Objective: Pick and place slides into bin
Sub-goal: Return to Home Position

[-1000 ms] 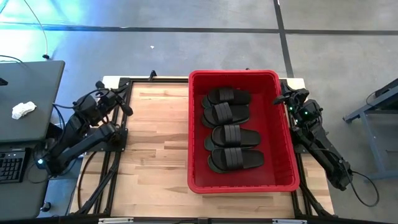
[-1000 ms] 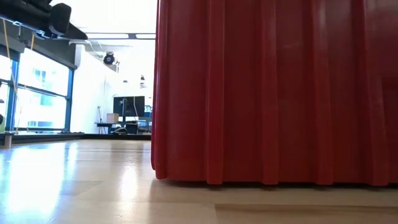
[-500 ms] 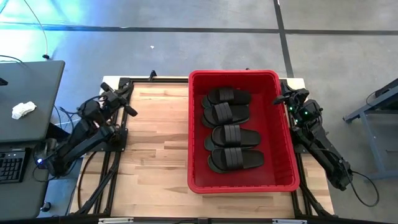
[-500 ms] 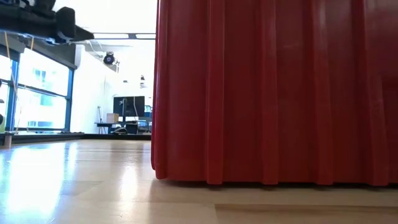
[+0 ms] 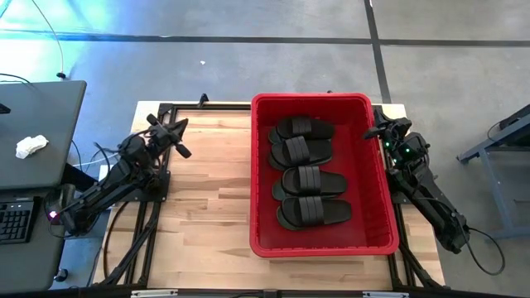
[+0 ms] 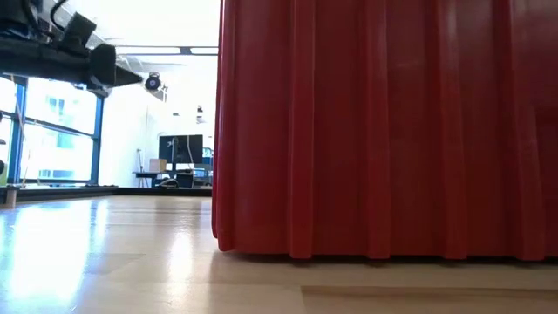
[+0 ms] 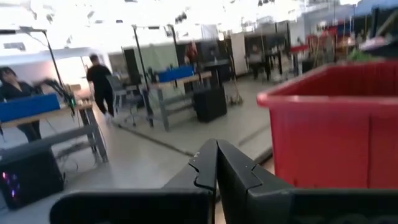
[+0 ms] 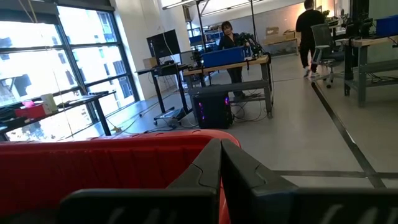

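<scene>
At the left rear of the bench, the left tool hovers pressed together; the red bin, four black slides crosswise inside, sits well to its right, the closed right tool beside it.

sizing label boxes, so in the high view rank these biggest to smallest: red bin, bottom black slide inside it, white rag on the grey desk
1. red bin, far the largest
2. bottom black slide
3. white rag, smallest
The gaps are wide enough that height differences don't change the order.
</scene>
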Action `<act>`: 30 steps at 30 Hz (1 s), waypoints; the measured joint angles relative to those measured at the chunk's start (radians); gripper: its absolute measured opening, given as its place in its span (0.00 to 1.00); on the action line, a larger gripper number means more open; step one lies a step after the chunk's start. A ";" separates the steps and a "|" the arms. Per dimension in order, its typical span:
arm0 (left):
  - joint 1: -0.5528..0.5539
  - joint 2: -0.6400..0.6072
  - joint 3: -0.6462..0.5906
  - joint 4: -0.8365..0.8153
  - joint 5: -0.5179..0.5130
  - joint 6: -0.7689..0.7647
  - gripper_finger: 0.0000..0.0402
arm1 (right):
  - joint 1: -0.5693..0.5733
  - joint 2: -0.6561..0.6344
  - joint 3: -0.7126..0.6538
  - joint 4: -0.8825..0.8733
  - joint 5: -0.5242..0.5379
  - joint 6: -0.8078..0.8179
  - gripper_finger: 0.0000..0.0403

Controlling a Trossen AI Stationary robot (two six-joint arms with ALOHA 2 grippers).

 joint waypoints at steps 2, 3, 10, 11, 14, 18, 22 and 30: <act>0.000 0.000 0.000 -0.038 0.000 0.000 0.00 | 0.000 0.000 0.000 0.000 0.000 0.000 0.00; 0.000 0.000 0.000 -0.057 0.001 -0.001 0.00 | 0.000 0.000 0.000 0.000 0.000 0.000 0.00; 0.000 0.000 0.000 -0.161 0.001 -0.001 0.00 | 0.000 0.000 0.000 0.000 0.000 0.000 0.00; 0.000 0.000 0.000 -0.169 0.001 -0.001 0.00 | 0.000 0.000 0.000 0.000 0.000 0.000 0.00; 0.000 0.000 0.000 -0.189 0.001 -0.001 0.00 | 0.000 0.000 0.000 0.000 0.000 0.000 0.00; 0.000 0.000 0.000 -0.214 0.001 0.000 0.01 | 0.000 0.000 -0.001 0.000 0.000 0.000 0.00; 0.000 0.000 0.000 -0.216 0.001 0.000 0.00 | 0.000 0.000 -0.001 0.000 0.000 0.000 0.00; 0.000 0.000 0.000 -0.216 0.001 0.000 0.01 | 0.000 0.000 -0.001 0.000 0.000 0.000 0.00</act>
